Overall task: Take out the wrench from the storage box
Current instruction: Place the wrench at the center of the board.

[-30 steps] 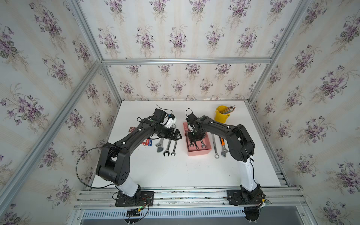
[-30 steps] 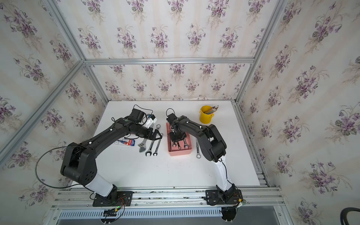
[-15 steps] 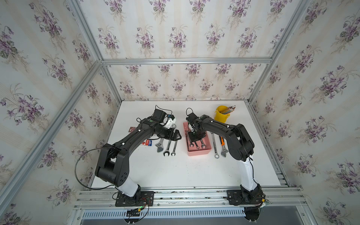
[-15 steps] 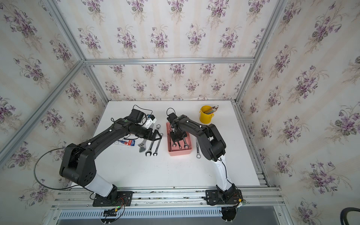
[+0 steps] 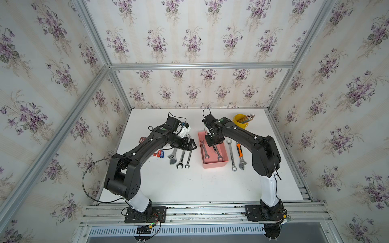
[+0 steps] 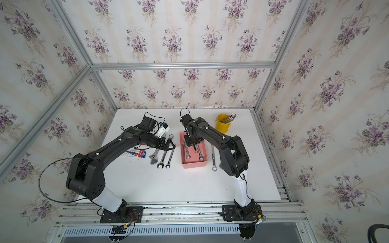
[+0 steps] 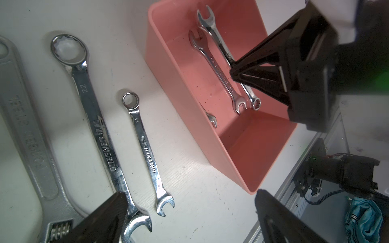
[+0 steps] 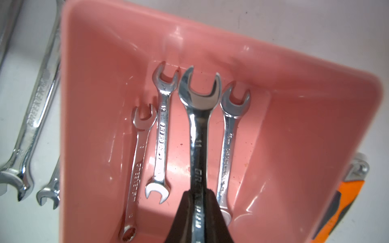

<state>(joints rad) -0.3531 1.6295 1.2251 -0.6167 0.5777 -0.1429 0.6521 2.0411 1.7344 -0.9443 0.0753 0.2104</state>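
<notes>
Two arms reach over the white table in both top views. Mid-table sits the pink storage box, with loose spanners at its 9 and 3 o'clock and a yellow cup at 1 o'clock. The right jaws dip into the box's 12 o'clock end; the left jaws hover at 9 o'clock.

From the left wrist, the left jaws gape wide over the table spanners, with the box alongside.

From the right wrist, the right jaws clamp the wrench by its shank inside the box, with three more spanners lying beside it.
</notes>
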